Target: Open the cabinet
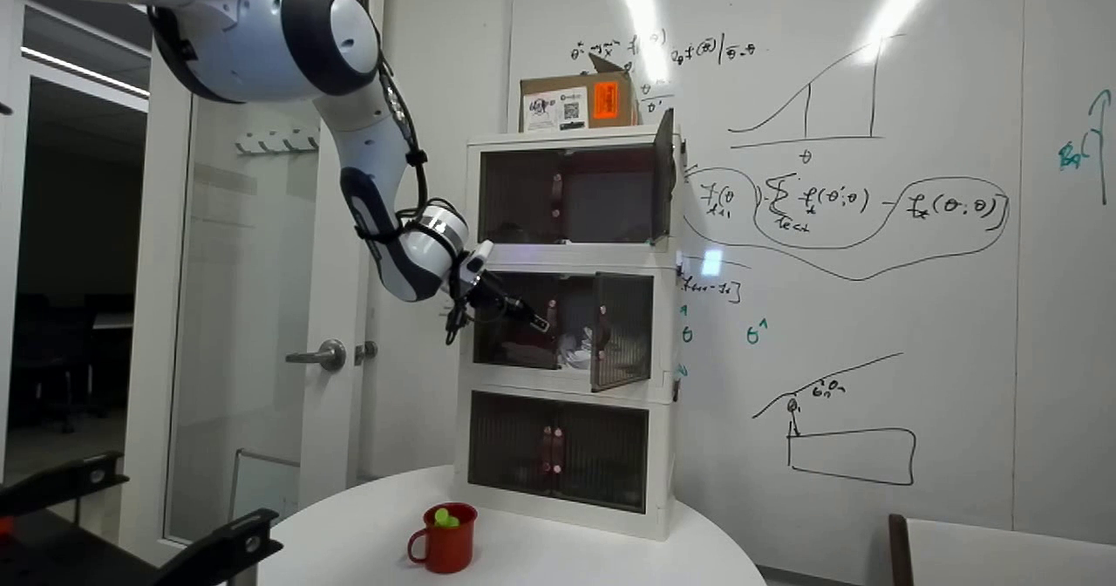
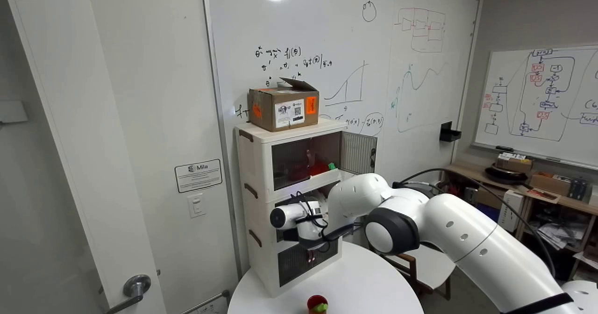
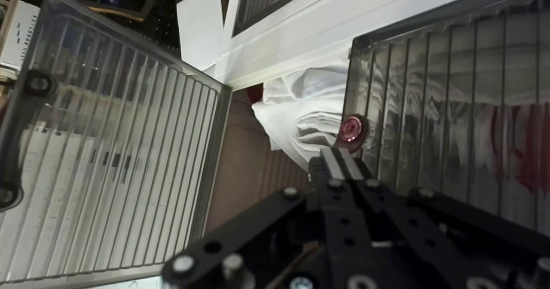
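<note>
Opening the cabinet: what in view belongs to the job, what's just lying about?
Job:
cabinet
its middle compartment
that compartment's swung-open door
its other door
gripper

Lying about:
cardboard box on top
red mug
green item in mug
white cloth inside

In an exterior view, the arm [image 2: 446, 218] hides much of the cabinet's middle compartment [image 2: 261, 213].
</note>
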Robot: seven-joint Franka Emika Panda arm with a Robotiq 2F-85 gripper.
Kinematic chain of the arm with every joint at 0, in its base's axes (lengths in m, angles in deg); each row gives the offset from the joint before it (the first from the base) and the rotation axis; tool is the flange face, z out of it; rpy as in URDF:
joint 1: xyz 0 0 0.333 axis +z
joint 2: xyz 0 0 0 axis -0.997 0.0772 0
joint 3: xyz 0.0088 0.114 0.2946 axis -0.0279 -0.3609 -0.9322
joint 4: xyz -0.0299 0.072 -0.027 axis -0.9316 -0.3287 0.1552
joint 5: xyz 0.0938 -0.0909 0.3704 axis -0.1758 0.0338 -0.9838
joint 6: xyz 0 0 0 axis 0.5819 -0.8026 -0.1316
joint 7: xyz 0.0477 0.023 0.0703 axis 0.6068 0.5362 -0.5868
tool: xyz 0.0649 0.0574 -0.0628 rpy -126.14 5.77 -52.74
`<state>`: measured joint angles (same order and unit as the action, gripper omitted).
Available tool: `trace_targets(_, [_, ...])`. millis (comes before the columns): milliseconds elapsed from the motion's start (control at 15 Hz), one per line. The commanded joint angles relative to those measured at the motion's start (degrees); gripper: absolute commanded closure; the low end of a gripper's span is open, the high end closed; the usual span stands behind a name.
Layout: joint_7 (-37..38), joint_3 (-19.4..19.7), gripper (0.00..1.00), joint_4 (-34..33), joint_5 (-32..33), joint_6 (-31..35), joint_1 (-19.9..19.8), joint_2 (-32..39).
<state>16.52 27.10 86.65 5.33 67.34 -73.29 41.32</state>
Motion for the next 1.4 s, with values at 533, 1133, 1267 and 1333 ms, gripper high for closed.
trace_targets(533, [1.4, -0.3, 1.0, 11.4, 3.6, -0.3, 2.9, -4.1])
trace_targets(1133, [1.4, -3.7, 0.37, 17.3, 1.0, 2.3, 1.5, -7.3])
trace_targets(1267, [-3.3, -5.0, 0.23, 20.0, -1.8, 3.1, 0.6, -10.5])
trace_targets(1333, [-5.5, -5.6, 0.16, 21.3, -3.3, 3.5, 0.2, -12.3])
